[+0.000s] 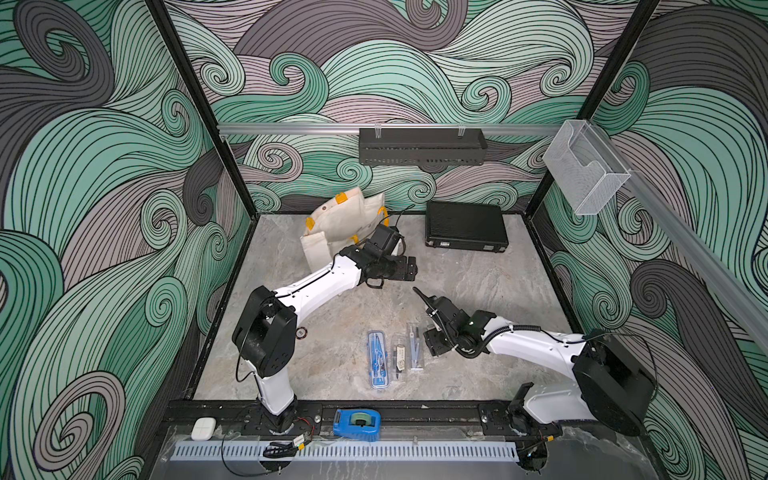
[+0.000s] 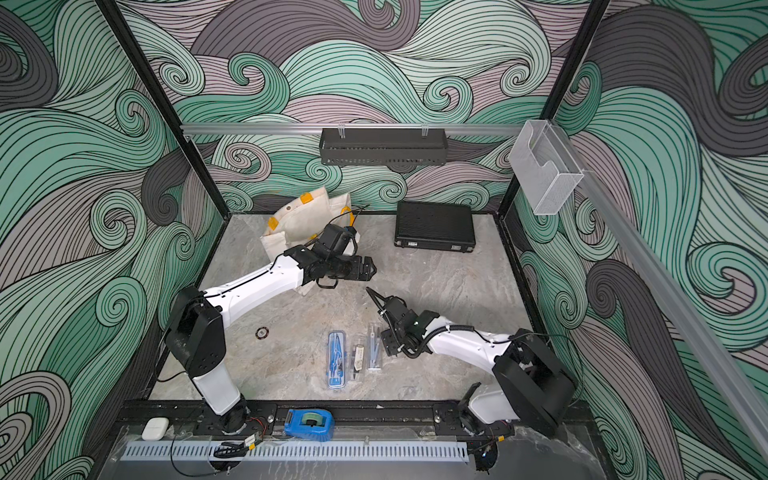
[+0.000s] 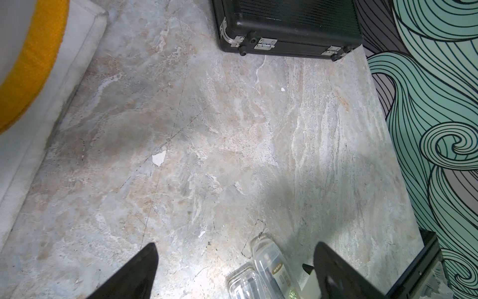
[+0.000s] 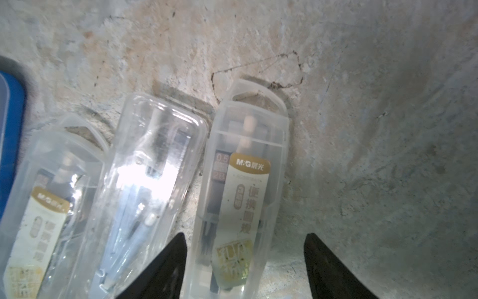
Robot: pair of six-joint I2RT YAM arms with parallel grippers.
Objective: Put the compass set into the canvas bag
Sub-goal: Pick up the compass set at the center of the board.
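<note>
Compass set (image 4: 243, 181): slim clear plastic case with a gold-and-white label. It lies flat on the grey marbled table (image 1: 478, 291), towards the front, at the end of a row of similar cases.

Right gripper (image 4: 245, 235) straddles one end of it, jaws apart. One finger is just beside the case wall; the other shows a clear gap. Nothing gripped yet.

Risk 1: the neighbouring clear case (image 4: 150, 165) sits just beside that same finger, so closing could catch or shove it.

Risk 2: smooth plastic held near its end may pivot or slip on the lift.

Risk 3: the off-white canvas bag with yellow handles (image 1: 336, 226) slumps at the far wall, well apart, and I cannot make out its mouth. Left gripper (image 3: 236, 244) is spread wide and empty and holds no part of the bag, so the case may land on fabric instead of inside.
</note>
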